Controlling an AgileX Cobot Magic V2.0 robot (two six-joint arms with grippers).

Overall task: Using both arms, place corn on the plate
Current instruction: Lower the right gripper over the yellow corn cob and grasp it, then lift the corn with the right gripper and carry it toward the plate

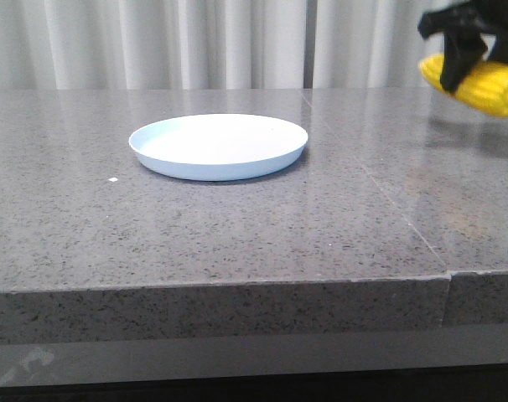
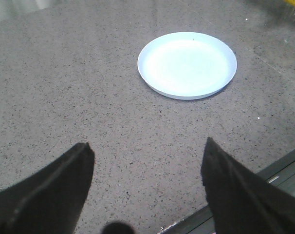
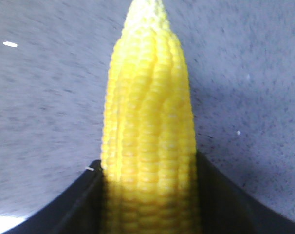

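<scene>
Yellow corn [image 1: 489, 88] hangs above the grey stone table [image 1: 237, 234], well to the right of the plate [image 1: 219, 146] and clear of the surface, with its blurred shadow on the tabletop beneath it. The right gripper [image 1: 459, 63] is clamped on the corn, one dark finger crossing its near side in the front view. In the right wrist view the cob [image 3: 147, 141] runs straight out between the two black fingers [image 3: 77, 204], which press its sides, the tapered tip pointing away from the gripper.

The plate, pale blue-white and round, lies flat on the table and holds nothing. A small white speck [image 1: 113, 179] sits on the table just left of the plate.

The left gripper [image 2: 147, 170] hovers over the table near the plate, its two dark fingers [image 2: 55, 190] spread wide apart with nothing between them.
</scene>
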